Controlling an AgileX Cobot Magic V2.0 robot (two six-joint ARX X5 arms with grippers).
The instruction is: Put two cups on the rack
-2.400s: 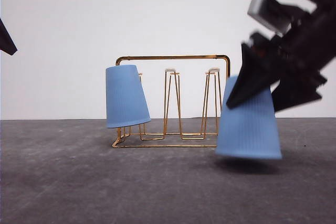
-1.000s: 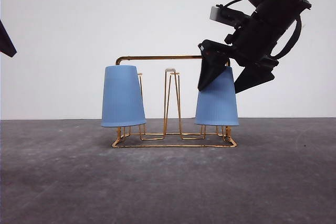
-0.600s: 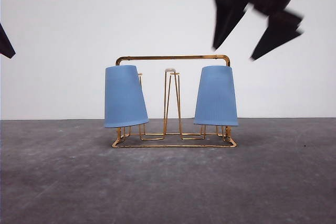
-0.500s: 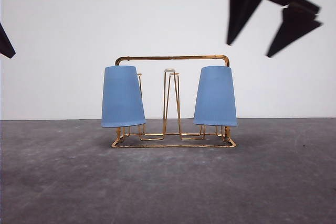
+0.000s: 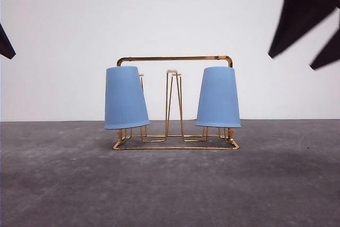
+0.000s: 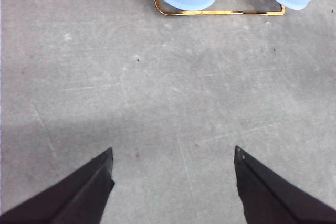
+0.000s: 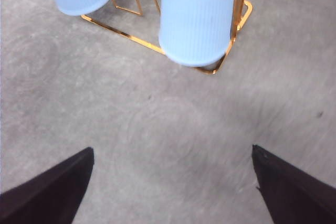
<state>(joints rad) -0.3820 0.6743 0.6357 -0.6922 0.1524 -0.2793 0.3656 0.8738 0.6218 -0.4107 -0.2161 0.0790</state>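
The gold wire rack (image 5: pixel 175 58) stands mid-table. Two light blue cups sit upside down on its outer prongs: the left cup (image 5: pixel 126 98), slightly tilted, and the right cup (image 5: pixel 218 98). The middle prong (image 5: pixel 172 72) is bare. My right gripper (image 5: pixel 291 62) hangs open and empty, high up to the right of the rack. In the right wrist view the right gripper (image 7: pixel 171 149) is spread above bare table, with a cup (image 7: pixel 197 19) and the rack base (image 7: pixel 126 34) beyond. My left gripper (image 6: pixel 172 150) is open over the table, well short of the rack base (image 6: pixel 220 12).
A grey table top (image 5: pixel 170 184) stretches in front of the rack, with a plain white wall behind. A dark sliver of the left arm (image 5: pixel 5 43) shows at the left edge of the front view.
The right gripper carried the second cup onto the rack's right prong, let go and rose away up to the right. The left cup rocks slightly on its prong.
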